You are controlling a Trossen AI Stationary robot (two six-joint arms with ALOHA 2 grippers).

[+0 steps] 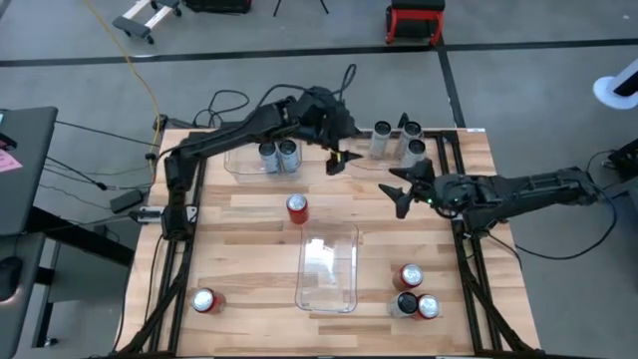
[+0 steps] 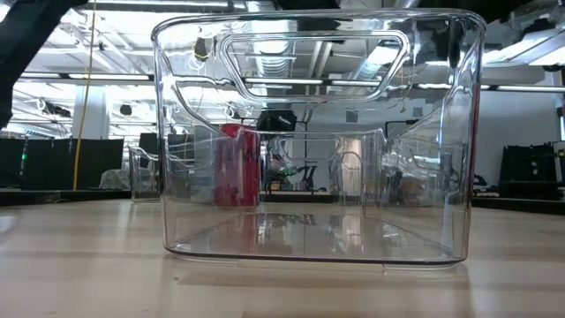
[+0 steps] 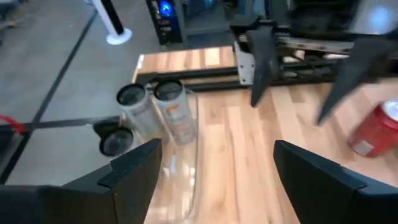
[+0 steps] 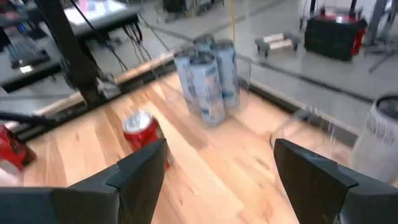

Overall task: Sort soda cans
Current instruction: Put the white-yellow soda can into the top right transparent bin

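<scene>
Soda cans stand upright on the wooden table. Four silver cans (image 1: 279,156) are in a clear bin (image 1: 239,166) at the far left. Three silver cans (image 1: 399,140) stand at the far right; in the left wrist view a clear wall (image 3: 186,174) shows beside them. One red can (image 1: 297,207) stands mid-table and another (image 1: 204,300) at the near left. Two red cans and a dark can (image 1: 416,294) stand at the near right. My left gripper (image 1: 337,164) hovers open between the two far groups. My right gripper (image 1: 398,189) hangs open right of the mid-table red can.
A third clear bin (image 1: 329,269) stands in the near middle and fills the low view (image 2: 313,141). Black frame rails (image 1: 464,249) run along the table's left and right sides. Bare wood lies between the mid-table red can and the near-left can.
</scene>
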